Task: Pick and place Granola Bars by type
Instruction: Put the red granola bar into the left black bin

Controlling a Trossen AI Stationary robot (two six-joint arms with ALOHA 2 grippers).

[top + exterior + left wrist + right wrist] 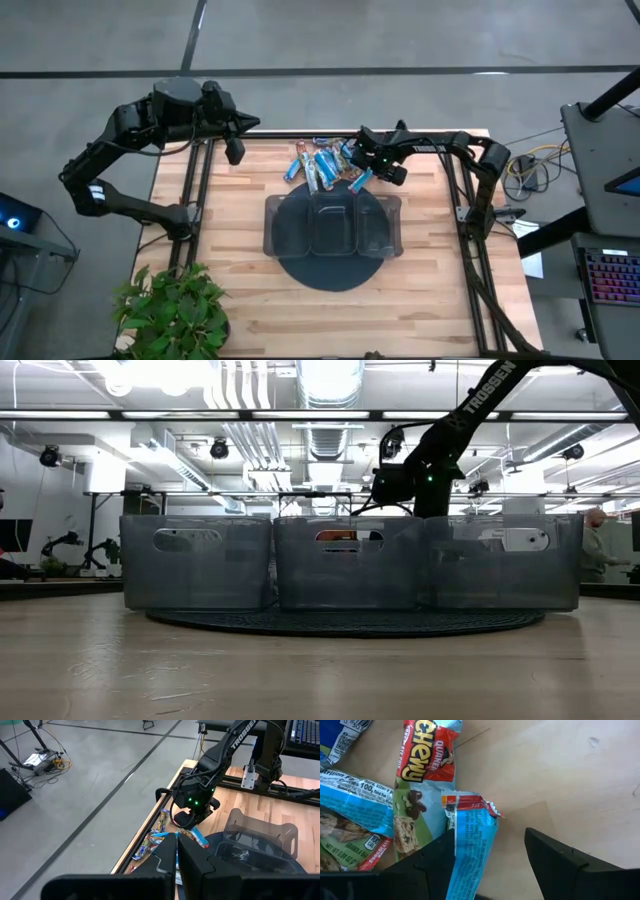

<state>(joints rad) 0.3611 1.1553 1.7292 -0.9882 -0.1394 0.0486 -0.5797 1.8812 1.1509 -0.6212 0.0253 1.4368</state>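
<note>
My right gripper [490, 865] sits low over the heap of granola bars [325, 166], its two dark fingers [560, 865] spread wide and released, straddling one light blue bar [470, 850] that lies on the wood between them; nothing is clamped yet. At the upper left of the wrist picture, just beside that blue bar, lies a red-topped Quaker Chewy bar [422, 780], and further left another light blue wrapper [355, 805] overlaps it. In the overhead view the right gripper [372, 165] is at the right end of the pile, above centre of the frame, close to the far edge of the wooden table [250, 300]. The bars lie bunched there, just above the dark three-compartment tray [335, 228], which rests on a round dark mat [330, 275] at the middle of the picture; I cannot tell whether any bars are in the tray. My left gripper [234, 150] waits at the upper left of the overhead frame, over the table's far left corner, fingers [192, 865] pinched together with nothing between them, well apart from the pile. A potted plant [170, 310] stands at the lower left.
</note>
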